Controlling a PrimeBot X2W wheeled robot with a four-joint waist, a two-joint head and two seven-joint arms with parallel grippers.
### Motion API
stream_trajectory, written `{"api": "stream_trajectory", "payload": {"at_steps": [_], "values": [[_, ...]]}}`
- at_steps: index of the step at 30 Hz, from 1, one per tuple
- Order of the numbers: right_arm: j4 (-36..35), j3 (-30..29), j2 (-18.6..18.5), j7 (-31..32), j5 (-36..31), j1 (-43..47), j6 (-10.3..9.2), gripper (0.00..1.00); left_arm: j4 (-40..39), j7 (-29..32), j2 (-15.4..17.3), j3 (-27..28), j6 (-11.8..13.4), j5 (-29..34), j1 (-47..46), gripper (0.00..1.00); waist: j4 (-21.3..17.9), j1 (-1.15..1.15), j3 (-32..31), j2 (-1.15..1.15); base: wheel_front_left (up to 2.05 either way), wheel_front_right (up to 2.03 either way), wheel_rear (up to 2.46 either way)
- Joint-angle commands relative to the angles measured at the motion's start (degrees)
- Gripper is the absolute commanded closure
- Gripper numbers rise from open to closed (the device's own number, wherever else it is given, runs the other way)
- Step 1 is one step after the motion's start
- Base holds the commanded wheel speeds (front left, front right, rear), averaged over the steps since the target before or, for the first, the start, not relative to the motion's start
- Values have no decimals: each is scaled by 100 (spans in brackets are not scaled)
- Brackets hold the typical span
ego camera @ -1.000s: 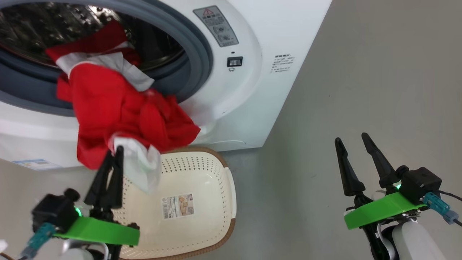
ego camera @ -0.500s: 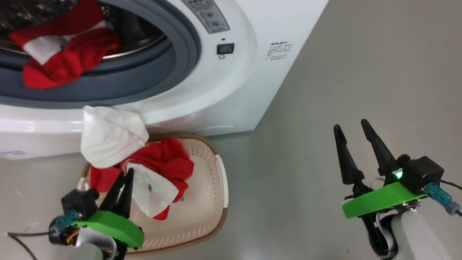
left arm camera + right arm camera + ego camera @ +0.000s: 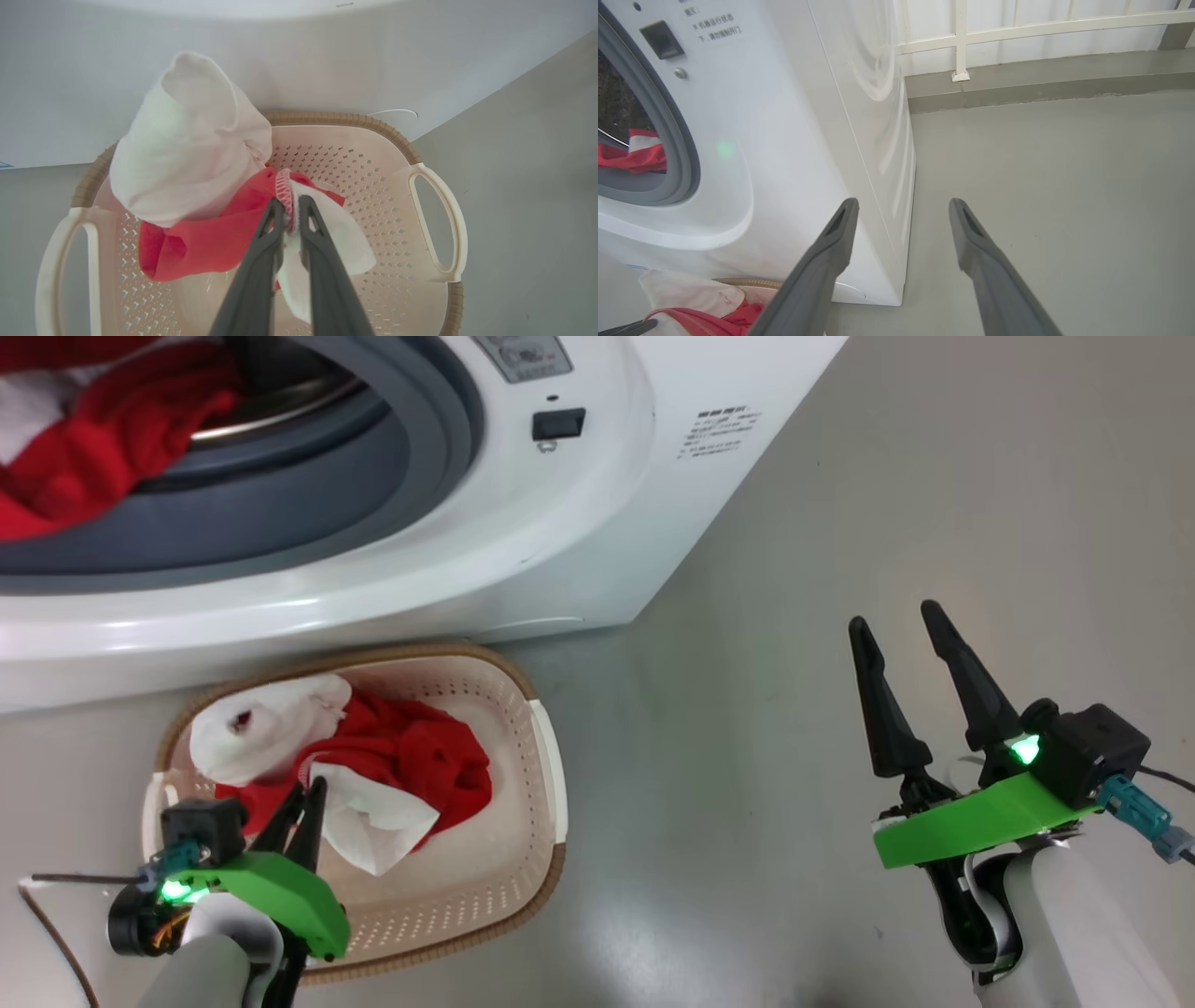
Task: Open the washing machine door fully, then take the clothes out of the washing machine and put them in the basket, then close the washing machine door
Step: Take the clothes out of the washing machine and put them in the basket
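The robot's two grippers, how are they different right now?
The left gripper is pinched shut on the clothes; the right gripper is open and holds nothing. The left gripper is over the basket; the right gripper is over the floor. Both have two long dark fingers.

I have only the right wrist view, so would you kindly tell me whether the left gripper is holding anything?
Observer: Yes, the left gripper is shut on a red-and-white hem of the clothes, above the basket.
Operator: Thank you. Are the clothes inside the basket?
Observer: In the head view their red bulk lies inside it, around its middle.
Operator: Is there room for more?
Observer: I would say so; the near right corner of the basket's floor is bare.
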Motion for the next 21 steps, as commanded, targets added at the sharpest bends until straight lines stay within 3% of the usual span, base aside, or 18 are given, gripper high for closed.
{"api": "stream_trajectory", "payload": {"at_steps": [1, 21], "values": [[-157, 144, 6, -37, 34, -27, 2, 0, -8, -36, 188, 95, -32, -51, -58, 100, -72, 0, 136, 0, 0, 0, 0], [-250, 346, 7, -37, 45, -316, 2, 0, 1094, -36, 491, -1190, -32, -1066, -1009, 100, -141, 0, 865, 0, 0, 0, 0]]}}
